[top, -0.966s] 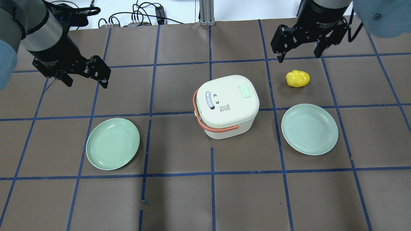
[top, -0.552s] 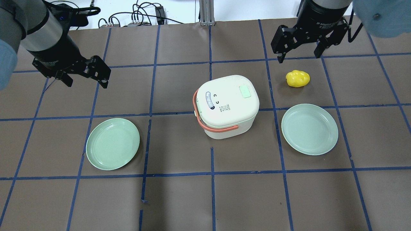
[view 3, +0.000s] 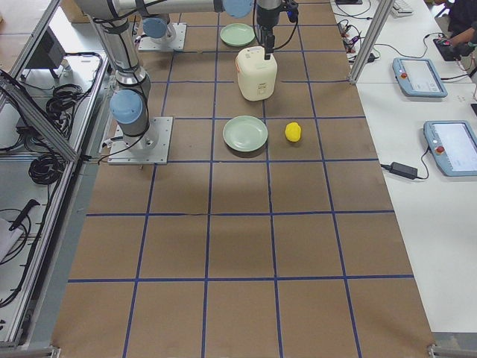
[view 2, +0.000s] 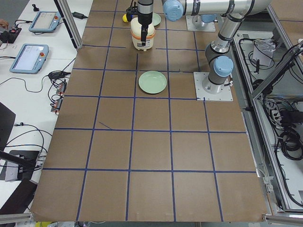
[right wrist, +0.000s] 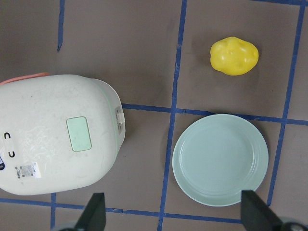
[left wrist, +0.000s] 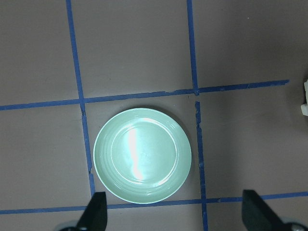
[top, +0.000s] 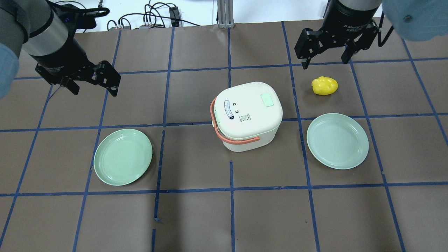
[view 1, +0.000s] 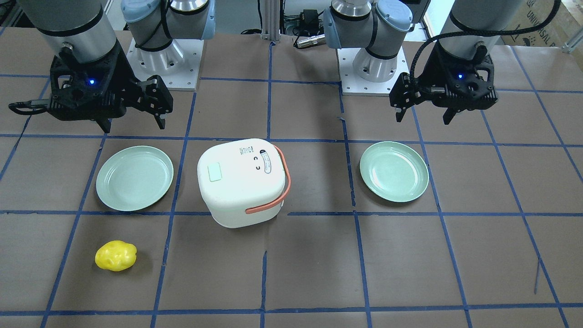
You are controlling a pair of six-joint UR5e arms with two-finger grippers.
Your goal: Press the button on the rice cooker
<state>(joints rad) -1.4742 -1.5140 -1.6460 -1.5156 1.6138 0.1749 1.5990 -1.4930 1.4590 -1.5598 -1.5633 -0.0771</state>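
Starting nearest the robot, the left tool (top: 94, 91) hung above the brown paper-covered table (top: 196, 217) with its two black fingers (left wrist: 95, 211) spread wide and nothing between them. The right tool (top: 326, 62) was likewise released, fingers apart and empty, held clear above the table surface. Neither tool touched any item.

Farther out, a pale green round plate on the left (top: 123, 156) lay flat beneath the left tool's camera. A second pale green round plate on the right (top: 337, 141) lay flat on the robot's right side. Between the two plates, near the table's centre, stood the white rounded plastic rice cooker (top: 246, 115), lid shut, with its orange carry handle (top: 231, 139) folded down around the body. The pale green rectangular button (top: 267, 99) sat on the lid top, toward the right-hand plate, untouched and well apart from both tools.

Farthest out, a yellow lumpy rounded object (top: 324, 85) rested on the table just beyond the right-hand plate, apart from the cooker.
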